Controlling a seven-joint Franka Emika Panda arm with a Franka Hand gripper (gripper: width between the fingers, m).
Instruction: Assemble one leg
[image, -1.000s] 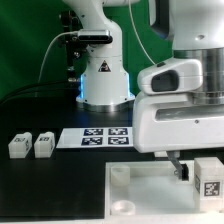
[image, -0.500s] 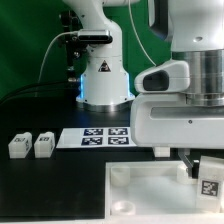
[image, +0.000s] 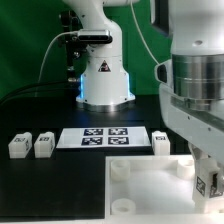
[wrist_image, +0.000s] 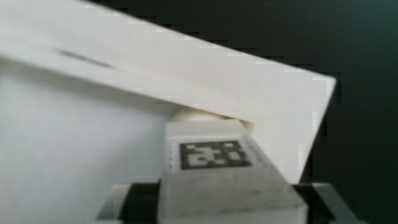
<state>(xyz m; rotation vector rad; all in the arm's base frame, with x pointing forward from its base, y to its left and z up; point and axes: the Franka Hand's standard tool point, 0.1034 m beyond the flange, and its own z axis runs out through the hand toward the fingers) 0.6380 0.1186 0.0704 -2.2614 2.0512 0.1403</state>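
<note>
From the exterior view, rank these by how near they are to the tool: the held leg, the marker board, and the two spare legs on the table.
1. The held leg, in the tool at the exterior view's right edge, over the white panel.
2. The marker board, flat at mid-table.
3. The two spare legs, side by side at the exterior view's far left; between them, the right one is slightly nearer.

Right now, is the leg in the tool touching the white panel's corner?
Touching. The wrist view shows the leg's top end pressed against the white panel's corner with no gap, the tool gripping its sides.
</note>
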